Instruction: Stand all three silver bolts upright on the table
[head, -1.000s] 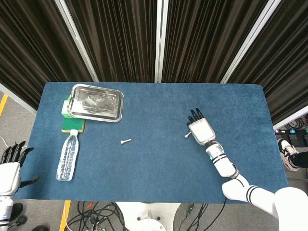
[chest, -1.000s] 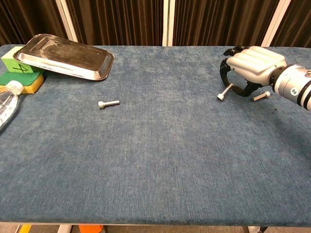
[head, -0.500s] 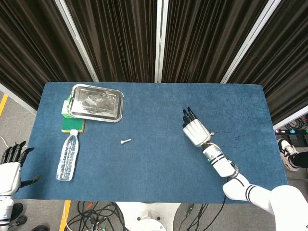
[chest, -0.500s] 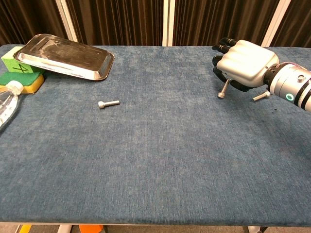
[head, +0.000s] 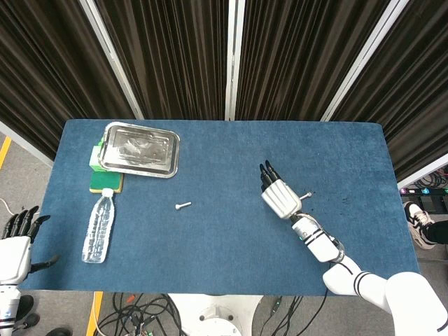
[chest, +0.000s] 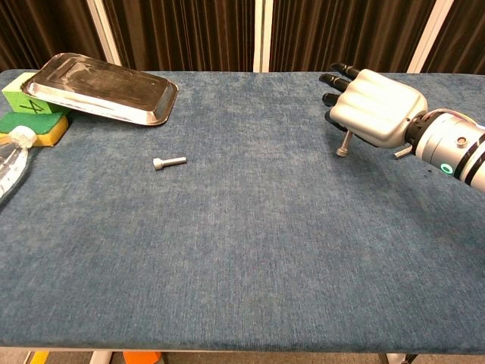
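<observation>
The right hand (chest: 371, 106) is over the blue desk (chest: 242, 258), back side up, with the dark fingers (chest: 333, 78) pointing away from the robot and a little to the left. A bolt (chest: 345, 144) hangs under it, nearly upright, head down and touching or almost touching the desk. The top of this bolt goes up under the palm, so the hand seems to hold it, but the hand covers the exact pinch. In the head view this bolt is hidden under the hand (head: 278, 197).

A second bolt (chest: 402, 150) lies on the desk just beside the hand, at the wrist side, partly covered by it. In the head view it (head: 306, 195) shows just to the right of the hand.

The third bolt (chest: 168, 161) lies flat, well apart from the hand, far to its left. In the head view it (head: 183, 206) is about halfway between the hand and the bottle (head: 99, 227).

The left hand (head: 17, 245) is off the desk, beyond its near left corner, fingers apart and holding nothing.

A tray (chest: 98, 87) leans on a green sponge (chest: 34, 129) at the far left of the desk.
</observation>
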Available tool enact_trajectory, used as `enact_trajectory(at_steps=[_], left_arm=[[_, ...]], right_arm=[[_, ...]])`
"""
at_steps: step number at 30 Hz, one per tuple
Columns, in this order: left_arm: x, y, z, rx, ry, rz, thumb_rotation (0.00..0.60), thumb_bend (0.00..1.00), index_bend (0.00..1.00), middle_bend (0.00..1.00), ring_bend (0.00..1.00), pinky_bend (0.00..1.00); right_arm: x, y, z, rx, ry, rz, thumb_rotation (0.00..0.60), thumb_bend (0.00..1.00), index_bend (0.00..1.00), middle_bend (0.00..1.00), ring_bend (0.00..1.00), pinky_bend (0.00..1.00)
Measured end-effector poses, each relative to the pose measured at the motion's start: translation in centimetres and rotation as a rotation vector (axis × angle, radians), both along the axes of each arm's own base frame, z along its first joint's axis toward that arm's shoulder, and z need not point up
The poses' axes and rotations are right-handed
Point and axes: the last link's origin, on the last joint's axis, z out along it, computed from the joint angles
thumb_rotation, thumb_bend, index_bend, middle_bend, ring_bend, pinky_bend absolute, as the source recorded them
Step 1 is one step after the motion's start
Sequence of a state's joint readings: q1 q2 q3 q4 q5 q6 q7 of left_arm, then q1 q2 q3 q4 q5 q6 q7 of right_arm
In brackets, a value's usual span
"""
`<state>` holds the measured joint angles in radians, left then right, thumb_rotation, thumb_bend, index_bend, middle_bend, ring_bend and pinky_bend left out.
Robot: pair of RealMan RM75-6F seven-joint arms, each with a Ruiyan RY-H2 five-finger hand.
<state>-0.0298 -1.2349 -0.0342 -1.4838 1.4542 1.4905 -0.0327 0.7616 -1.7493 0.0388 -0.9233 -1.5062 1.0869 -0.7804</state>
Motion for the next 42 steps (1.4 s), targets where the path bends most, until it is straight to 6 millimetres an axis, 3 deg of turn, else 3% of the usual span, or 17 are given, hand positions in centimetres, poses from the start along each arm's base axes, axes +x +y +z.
enact_trajectory(at_steps=[24,28,35,42], left_arm=[[-0.1,0.1,-0.1,-0.004,0.001,-0.004,0.6,0.06,0.19,0.04,0.0,0.0],[0.0,0.1,0.0,-0.002,0.003,-0.007,0.6,0.06,0.19,0.04,0.0,0.0],[0.2,0.4,0.1,-0.002,0.009,-0.014,0.6,0.06,0.19,0.04,0.0,0.0],[0.5,0.4,0.1,-0.003,0.016,-0.015,0.6,0.06,0.19,0.04,0.0,0.0]], right_arm=[[0.1,1.5,0.0,0.001,-0.008,0.0,0.6,0.45,0.42,0.24,0.0,0.0],[0.2,1.6,0.4,-0.008,-0.029,-0.005,0.6,0.44,0.36,0.23,0.0,0.0],[0.6,1.9,2.4,-0.008,-0.213,-0.1,0.6,0.21,0.3,0.23,0.0,0.0],[-1.3,1.7,5.3,0.091,-0.543,-0.371,0.6,0.2,0.4,0.25,0.0,0.0]])
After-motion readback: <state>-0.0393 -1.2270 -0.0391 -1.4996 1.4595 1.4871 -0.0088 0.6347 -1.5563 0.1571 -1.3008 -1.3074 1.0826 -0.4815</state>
